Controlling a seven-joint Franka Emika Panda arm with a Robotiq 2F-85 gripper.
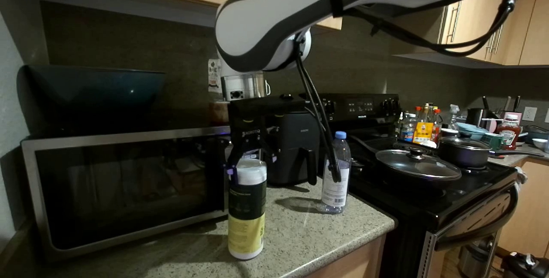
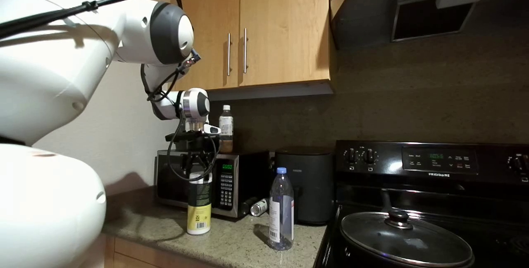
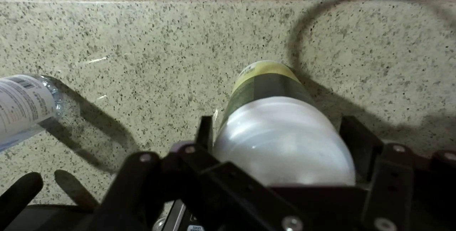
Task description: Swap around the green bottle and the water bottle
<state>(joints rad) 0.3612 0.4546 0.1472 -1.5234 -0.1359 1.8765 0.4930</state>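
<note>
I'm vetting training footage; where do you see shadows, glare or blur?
Wrist view: shadows cross the counter, the white cap shines, the pincer looks soft; in an exterior view, the arm looks partly overexposed and glare spots the stove panel; in an exterior view, the microwave door shows faint reflections.

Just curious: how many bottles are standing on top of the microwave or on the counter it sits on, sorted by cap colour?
White-capped: 2 (green bottle, brownish bottle on the microwave)
Blue-capped: 1 (water bottle)
Total: 3
</note>
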